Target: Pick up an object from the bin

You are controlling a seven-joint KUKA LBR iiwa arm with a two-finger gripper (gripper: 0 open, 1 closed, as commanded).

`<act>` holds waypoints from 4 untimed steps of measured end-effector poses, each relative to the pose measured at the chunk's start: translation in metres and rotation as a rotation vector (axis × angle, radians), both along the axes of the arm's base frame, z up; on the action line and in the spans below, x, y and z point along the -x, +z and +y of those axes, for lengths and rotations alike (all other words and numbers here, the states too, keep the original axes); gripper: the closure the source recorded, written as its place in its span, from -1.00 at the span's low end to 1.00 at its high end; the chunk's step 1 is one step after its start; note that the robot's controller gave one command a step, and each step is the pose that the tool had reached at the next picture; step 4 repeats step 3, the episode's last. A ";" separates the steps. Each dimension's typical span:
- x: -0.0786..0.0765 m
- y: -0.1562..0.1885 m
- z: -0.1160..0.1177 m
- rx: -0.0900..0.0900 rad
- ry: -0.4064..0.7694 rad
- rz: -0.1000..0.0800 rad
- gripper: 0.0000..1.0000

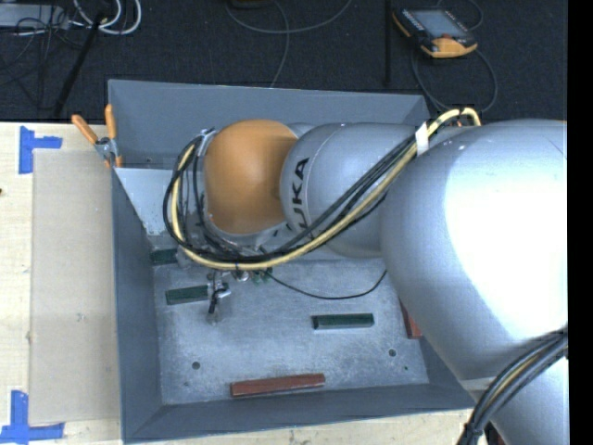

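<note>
My gripper hangs low over the left half of the bin floor, below the orange wrist cover. A dark green flat bar lies just to its left, its right end touching or nearly touching the gripper tip. A second small dark green piece lies farther up left by the bin wall, partly under the cables.
Another dark green bar lies flat right of centre. A long brown bar rests along the near wall. A reddish piece peeks out beside the arm on the right. The arm covers the back right of the bin.
</note>
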State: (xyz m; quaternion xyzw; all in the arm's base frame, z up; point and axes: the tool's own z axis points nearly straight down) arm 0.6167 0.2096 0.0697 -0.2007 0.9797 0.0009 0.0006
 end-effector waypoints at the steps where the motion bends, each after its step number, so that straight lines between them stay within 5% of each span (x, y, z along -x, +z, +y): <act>1: -0.001 0.001 -0.003 0.001 -0.007 0.000 1.00; 2: 0.003 0.129 -0.010 -0.001 0.005 -0.008 1.00; 3: 0.023 0.212 -0.033 0.001 0.232 -0.006 1.00; 4: 0.023 0.212 -0.033 0.001 0.232 -0.006 1.00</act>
